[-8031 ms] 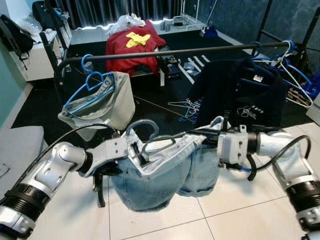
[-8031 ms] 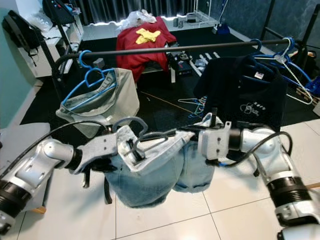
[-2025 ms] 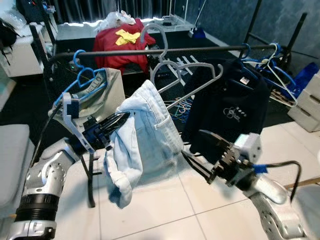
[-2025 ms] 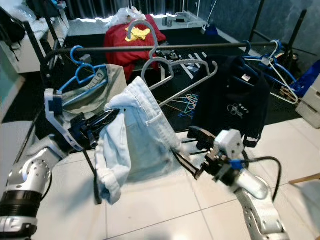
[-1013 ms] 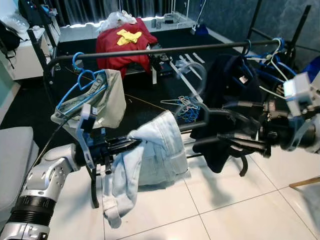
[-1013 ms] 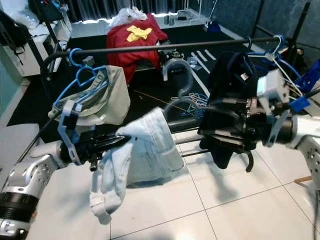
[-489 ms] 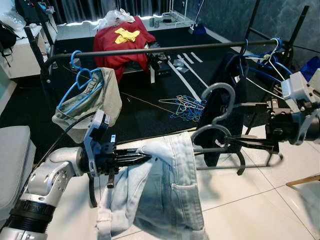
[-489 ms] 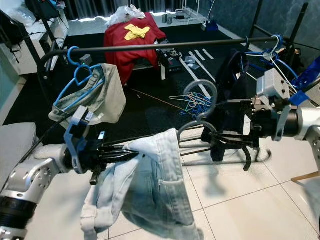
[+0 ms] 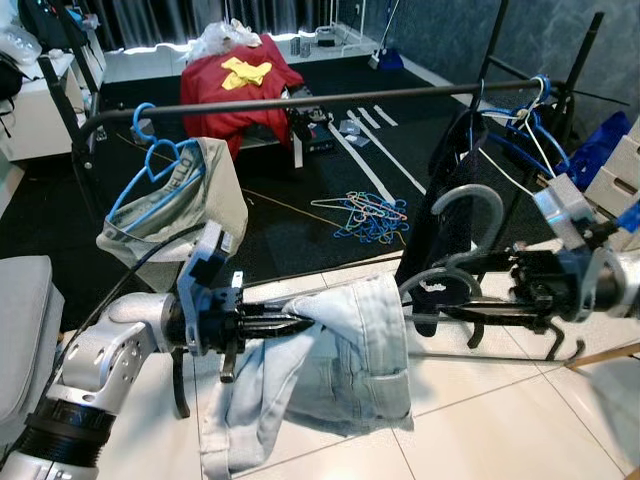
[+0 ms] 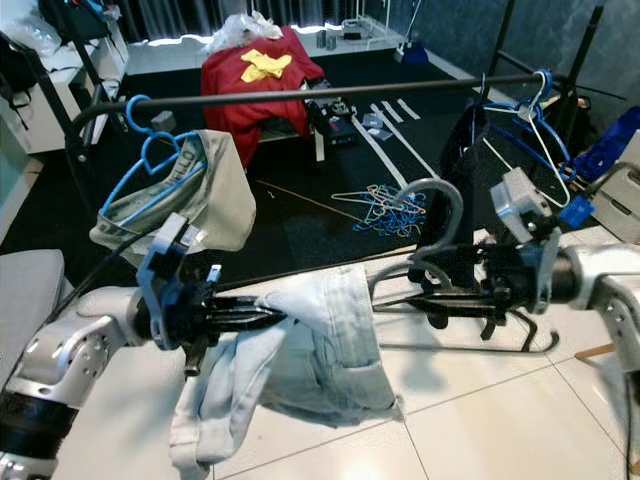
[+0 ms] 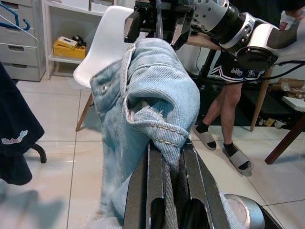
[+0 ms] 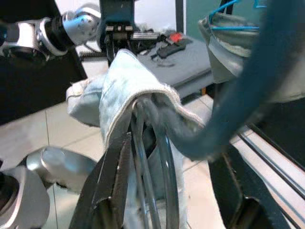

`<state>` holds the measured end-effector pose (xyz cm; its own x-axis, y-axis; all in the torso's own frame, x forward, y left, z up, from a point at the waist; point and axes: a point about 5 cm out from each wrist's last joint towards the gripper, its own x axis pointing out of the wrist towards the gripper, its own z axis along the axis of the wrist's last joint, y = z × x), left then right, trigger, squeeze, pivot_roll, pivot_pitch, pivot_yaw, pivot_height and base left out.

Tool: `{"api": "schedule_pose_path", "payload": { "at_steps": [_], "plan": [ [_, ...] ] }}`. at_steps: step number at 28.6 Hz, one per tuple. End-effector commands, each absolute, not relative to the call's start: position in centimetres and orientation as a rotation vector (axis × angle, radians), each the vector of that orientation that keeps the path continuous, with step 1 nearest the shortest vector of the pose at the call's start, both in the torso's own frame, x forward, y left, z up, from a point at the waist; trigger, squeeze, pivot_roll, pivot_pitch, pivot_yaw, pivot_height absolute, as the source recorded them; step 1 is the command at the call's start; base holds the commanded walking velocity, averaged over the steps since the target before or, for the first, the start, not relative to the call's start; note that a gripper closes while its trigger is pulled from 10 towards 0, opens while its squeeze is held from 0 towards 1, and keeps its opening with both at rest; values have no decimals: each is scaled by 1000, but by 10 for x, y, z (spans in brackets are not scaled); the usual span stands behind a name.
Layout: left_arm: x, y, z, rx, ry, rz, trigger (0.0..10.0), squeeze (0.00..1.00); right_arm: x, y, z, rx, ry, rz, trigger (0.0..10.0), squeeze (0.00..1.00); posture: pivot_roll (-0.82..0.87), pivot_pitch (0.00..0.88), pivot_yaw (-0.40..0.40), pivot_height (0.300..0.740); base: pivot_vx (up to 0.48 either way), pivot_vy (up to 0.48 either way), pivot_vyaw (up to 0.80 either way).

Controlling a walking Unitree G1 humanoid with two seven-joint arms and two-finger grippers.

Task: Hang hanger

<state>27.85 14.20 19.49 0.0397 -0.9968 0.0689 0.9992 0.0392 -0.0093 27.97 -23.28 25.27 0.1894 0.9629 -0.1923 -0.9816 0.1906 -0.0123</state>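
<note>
A grey hanger (image 9: 478, 200) carries light-blue denim jeans (image 9: 350, 350) and hangs in the air in front of the black clothes rail (image 9: 330, 96), well below it, with its hook pointing up. My left gripper (image 9: 305, 325) is shut on the left end of the jeans; the left wrist view shows denim pinched between its fingers (image 11: 155, 176). My right gripper (image 9: 430, 297) reaches in from the right. Its fingers (image 12: 112, 186) stand wide apart on either side of the hanger's neck and wire.
On the rail hang a blue hanger with a grey-green garment (image 9: 175, 195), a dark garment (image 9: 450, 200) and bare blue hangers (image 9: 520, 120). Loose hangers (image 9: 365, 215) lie on the dark rug, with a red garment (image 9: 235, 85) behind. A person's legs (image 11: 224, 114) and a white chair (image 11: 102, 52) are nearby.
The hanger, held up near the rail two seconds ago, now sits low. In the last half second my right gripper dropped slightly and the jeans bunched up closer to my left gripper.
</note>
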Motion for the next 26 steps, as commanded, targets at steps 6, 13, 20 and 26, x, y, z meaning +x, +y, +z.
{"api": "schedule_pose_path", "payload": {
  "at_steps": [6, 13, 20, 26],
  "plan": [
    [279, 137, 207, -28, -95, -1560, 10000, 0, 282, -224, 257, -134, 83, 1379, 0, 0, -239, 69, -4, 740, 0, 0, 0],
    [285, 137, 208, -42, -121, -1506, 10000, 0, 285, -218, 258, -127, 14, 1348, 0, 0, -244, 81, -1, 740, 0, 0, 0],
    [295, 139, 218, -41, -204, -1439, 10000, 1000, 282, -213, 256, -121, -5, 1329, 0, 0, -249, 89, 3, 740, 0, 0, 0],
    [296, 143, 224, -57, -221, -1437, 10000, 0, 281, -214, 256, -121, -11, 1310, 0, 0, -253, 90, 6, 740, 0, 0, 0]
  ]
}}
